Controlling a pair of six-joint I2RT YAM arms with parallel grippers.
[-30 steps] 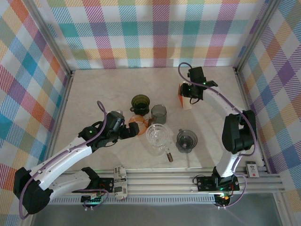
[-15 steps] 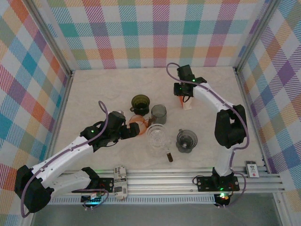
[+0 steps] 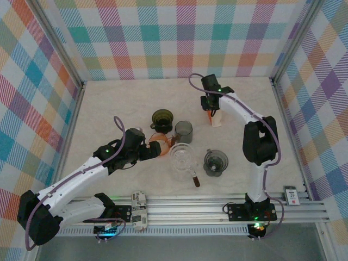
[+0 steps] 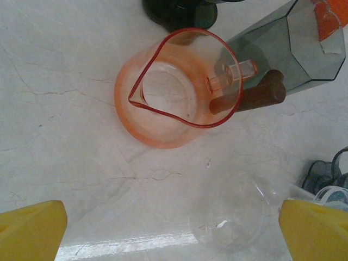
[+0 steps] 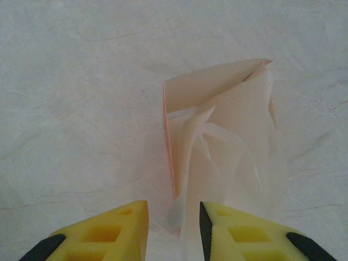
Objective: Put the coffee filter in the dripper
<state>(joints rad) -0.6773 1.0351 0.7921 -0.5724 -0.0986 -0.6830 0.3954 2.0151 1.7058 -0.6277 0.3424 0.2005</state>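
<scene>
The white paper coffee filter [image 5: 228, 136] lies crumpled open in its orange-edged pack [image 3: 215, 118] at the back right of the table. My right gripper [image 5: 173, 217] is open, low over it, its yellow fingers [image 5: 109, 228] either side of the filter's near edge with a small gap on both sides. A dark green dripper [image 3: 162, 118] stands at the back of the group of vessels and a grey dripper [image 3: 216, 162] at its front right. My left gripper [image 4: 174, 234] is open wide and holds nothing, just short of the orange glass pitcher [image 4: 171, 89].
A grey faceted cup [image 3: 183, 129] stands behind the pitcher. A clear glass vessel [image 3: 182, 156] with a wooden handle sits in front. A patterned wall encloses the table on three sides, and a rail [image 3: 217, 209] runs along the near edge.
My right gripper has come a little lower over the filter pack. The left arm has hardly moved.
</scene>
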